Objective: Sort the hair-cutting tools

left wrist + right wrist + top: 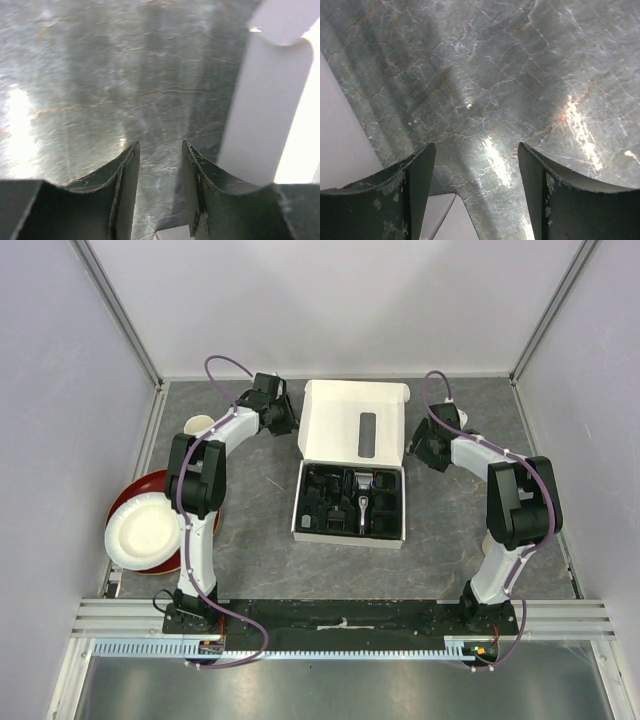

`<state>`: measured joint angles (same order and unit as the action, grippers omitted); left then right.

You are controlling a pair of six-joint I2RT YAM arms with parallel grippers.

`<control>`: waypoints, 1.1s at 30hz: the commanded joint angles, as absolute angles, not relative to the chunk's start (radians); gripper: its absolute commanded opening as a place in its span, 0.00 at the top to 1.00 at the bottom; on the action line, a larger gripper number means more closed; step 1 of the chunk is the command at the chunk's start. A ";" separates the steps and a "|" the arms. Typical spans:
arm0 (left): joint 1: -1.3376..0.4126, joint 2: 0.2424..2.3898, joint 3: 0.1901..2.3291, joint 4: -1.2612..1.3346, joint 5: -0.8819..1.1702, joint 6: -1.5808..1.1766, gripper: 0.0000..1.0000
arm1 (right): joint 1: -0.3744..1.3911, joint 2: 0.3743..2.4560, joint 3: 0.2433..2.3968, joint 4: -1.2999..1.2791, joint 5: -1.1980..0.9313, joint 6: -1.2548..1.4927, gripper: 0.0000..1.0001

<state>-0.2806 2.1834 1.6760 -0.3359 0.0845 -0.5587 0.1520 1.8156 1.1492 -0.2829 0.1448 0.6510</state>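
Left gripper (159, 144) and right gripper (476, 145) are hanging parted, empty, at ten and two o'clock; clipper (361, 502) is lying in box (335, 425), sorting seemingly almost done.

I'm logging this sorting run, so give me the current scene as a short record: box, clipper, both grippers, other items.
box: white, table centre, lid open toward the far side
clipper: lying in the box's black tray among comb guards
left gripper: fingers apart, nothing between them, beside the lid's left edge
right gripper: fingers apart, nothing between them, beside the lid's right edge
other: left mug, right mug, both cream, left one far side, right one nearer the front; white plate on red dish, left
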 commanded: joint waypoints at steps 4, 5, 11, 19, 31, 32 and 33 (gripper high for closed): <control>-0.278 2.142 1.643 -0.111 0.397 -0.468 0.52 | 0.150 1.795 1.186 -0.107 -0.044 0.606 0.25; -0.278 2.125 1.622 -0.094 0.409 -0.472 0.52 | 0.150 1.784 1.184 -0.103 -0.054 0.609 0.24; -0.262 2.036 1.517 -0.005 0.440 -0.551 0.52 | 0.150 1.692 1.140 -0.068 -0.097 0.617 0.25; -0.252 1.902 1.407 0.069 0.471 -0.594 0.51 | 0.150 1.559 1.068 -0.066 -0.080 0.629 0.25; -0.238 1.764 1.206 0.112 0.486 -0.620 0.51 | 0.150 1.326 0.970 -0.118 -0.109 0.644 0.25; -0.238 1.746 1.180 0.115 0.491 -0.621 0.51 | 0.150 1.312 0.963 -0.132 -0.120 0.646 0.25; -0.238 1.737 1.167 0.118 0.503 -0.623 0.51 | 0.150 1.298 0.951 -0.136 -0.126 0.643 0.25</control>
<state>-0.2417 1.8114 1.2194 0.0628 0.4339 -0.5877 0.1410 1.3815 0.9771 -0.1432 -0.0689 0.6327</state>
